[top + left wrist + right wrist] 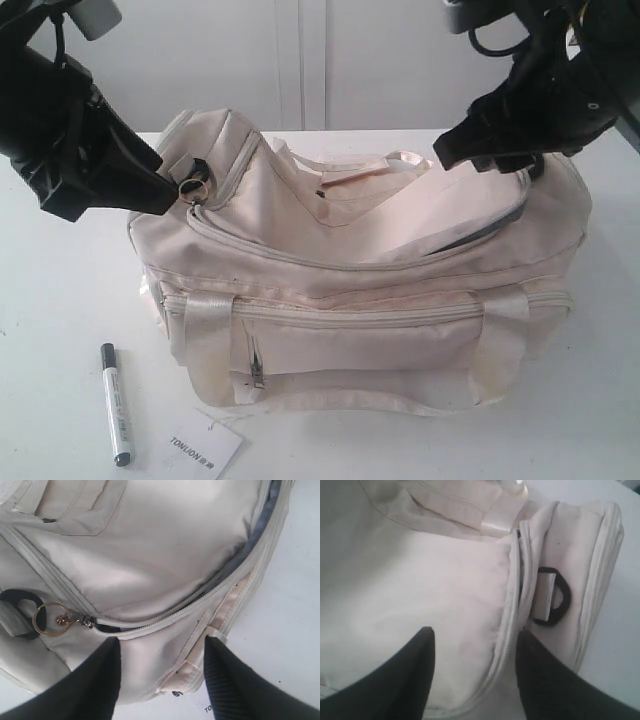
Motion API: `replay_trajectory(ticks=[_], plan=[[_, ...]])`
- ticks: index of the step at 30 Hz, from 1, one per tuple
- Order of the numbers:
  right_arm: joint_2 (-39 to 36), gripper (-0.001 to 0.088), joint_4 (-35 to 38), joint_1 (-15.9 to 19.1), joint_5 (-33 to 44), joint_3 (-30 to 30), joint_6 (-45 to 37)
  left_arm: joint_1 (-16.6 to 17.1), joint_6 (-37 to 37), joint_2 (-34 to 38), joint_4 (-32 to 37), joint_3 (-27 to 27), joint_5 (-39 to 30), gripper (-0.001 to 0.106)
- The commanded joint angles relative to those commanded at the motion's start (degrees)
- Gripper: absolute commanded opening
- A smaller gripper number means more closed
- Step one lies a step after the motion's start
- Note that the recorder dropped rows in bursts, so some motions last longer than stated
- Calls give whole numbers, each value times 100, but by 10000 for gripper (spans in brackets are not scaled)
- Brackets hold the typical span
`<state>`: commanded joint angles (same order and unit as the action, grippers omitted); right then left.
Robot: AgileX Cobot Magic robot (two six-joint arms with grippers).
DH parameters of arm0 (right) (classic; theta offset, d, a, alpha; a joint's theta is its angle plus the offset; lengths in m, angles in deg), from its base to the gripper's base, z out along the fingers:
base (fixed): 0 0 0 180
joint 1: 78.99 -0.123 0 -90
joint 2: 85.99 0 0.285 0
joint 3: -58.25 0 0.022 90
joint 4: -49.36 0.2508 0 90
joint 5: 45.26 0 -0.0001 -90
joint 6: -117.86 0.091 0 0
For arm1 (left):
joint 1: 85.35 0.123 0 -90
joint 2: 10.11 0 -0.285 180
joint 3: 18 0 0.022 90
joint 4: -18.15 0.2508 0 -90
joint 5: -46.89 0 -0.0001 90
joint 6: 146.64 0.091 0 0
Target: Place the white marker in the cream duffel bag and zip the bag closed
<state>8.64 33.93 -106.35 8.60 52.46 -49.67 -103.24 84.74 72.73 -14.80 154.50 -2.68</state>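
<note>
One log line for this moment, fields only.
marker: on table, outside bag | zipper: open | left hand: open over bag end by ring | right hand: open over opposite end | step: marker not picked up

Bright even light, table (pixel 60 300) washed out, faint soft shadows, wrist views slightly soft, fingers (pixel 90 685) near-black

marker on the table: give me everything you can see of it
The marker is a slim white pen, plastic by the look, with a black cap at its far end and a black near end. Small dark print runs along the barrel, too small to read. Capped, it lies flat on the white table, in front of the left end of the bag and clear of it. A paper tag lies beside it, not touching. Nothing grips it.
</note>
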Motion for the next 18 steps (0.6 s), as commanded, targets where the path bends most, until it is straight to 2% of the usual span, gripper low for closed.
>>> replay_trajectory(ticks=[3, 6, 9, 18], plan=[[0, 475, -12, 0, 48, -22, 617, 0, 0, 0, -25, 0, 2, 552], [0, 480, -394, 0, 89, -183, 1178, 0, 0, 0, -40, 0, 12, 552], [0, 475, -417, 0, 24, -351, 1334, 0, 0, 0, -40, 0, 12, 552], [-115, 472, -234, 0, -46, -364, 1334, 0, 0, 0, -40, 0, 12, 552]])
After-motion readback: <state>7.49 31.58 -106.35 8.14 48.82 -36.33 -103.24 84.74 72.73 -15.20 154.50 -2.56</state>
